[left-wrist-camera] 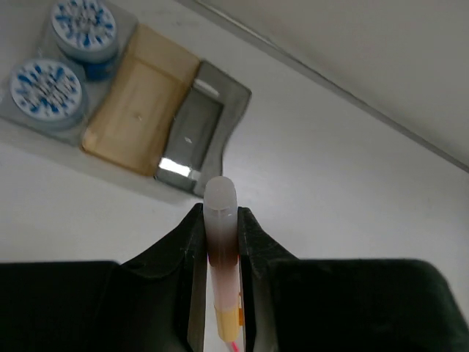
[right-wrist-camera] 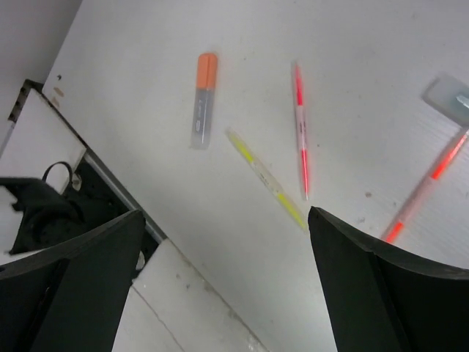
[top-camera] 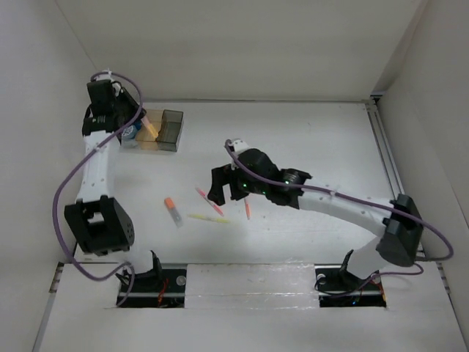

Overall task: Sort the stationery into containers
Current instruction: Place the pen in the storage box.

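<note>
left gripper [left-wrist-camera: 221, 220]: shut on a pen, pinching the barrel just under its pale cap. The barrel runs across the fingers, so the yellow end sticks out down toward the bins.
held pen [left-wrist-camera: 220, 220]: in the air over the bins [top-camera: 176, 132] at the table's [top-camera: 308, 139] far-left corner. Which bin lies under it I cannot tell. It seems to be carried there for dropping in.
clear bin [left-wrist-camera: 123, 37]: left end of the row; holds both rolls [left-wrist-camera: 45, 86], side by side and upright.
amber bin [left-wrist-camera: 139, 110]: middle of the row; nothing shows inside.
grey bin [left-wrist-camera: 192, 128]: right end of the row; nothing shows inside.
likely reason: the rolls share one bin, so pens probably belong in another.
right gripper [right-wrist-camera: 227, 227]: fingers spread wide, holding nothing. It hovers over the loose items, probably wide so it can straddle one.
loose items: marker [right-wrist-camera: 204, 99], yellow pen [right-wrist-camera: 267, 180] and two red pens [right-wrist-camera: 300, 128] lie flat mid-table, toward the near edge and left of centre. None crosses another.
risk: thin pens lying flat may roll or slip unless the fingertips reach right down to the table.
</note>
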Controlling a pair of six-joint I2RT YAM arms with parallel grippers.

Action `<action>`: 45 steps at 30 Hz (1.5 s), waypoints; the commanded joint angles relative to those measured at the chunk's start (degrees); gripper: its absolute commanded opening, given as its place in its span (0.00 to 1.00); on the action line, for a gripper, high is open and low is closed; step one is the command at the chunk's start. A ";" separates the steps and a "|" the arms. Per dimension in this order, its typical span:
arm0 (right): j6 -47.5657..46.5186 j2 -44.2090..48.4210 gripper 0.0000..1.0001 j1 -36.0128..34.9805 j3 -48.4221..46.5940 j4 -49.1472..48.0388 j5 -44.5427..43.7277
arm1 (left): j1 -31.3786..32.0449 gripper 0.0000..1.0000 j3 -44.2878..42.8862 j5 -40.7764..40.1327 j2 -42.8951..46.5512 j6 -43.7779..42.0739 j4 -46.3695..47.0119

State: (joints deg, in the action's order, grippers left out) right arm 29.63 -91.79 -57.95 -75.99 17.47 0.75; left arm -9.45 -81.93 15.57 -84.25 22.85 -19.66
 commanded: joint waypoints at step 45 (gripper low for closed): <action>3.95 28.42 0.99 -12.71 29.84 -8.86 -6.64 | -0.30 0.68 -39.89 -4.95 -42.95 -15.56 -2.84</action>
State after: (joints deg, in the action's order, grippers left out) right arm 33.45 -62.11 -70.22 -44.21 11.81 -5.30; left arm -10.15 -119.74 10.70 -134.58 6.55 -23.79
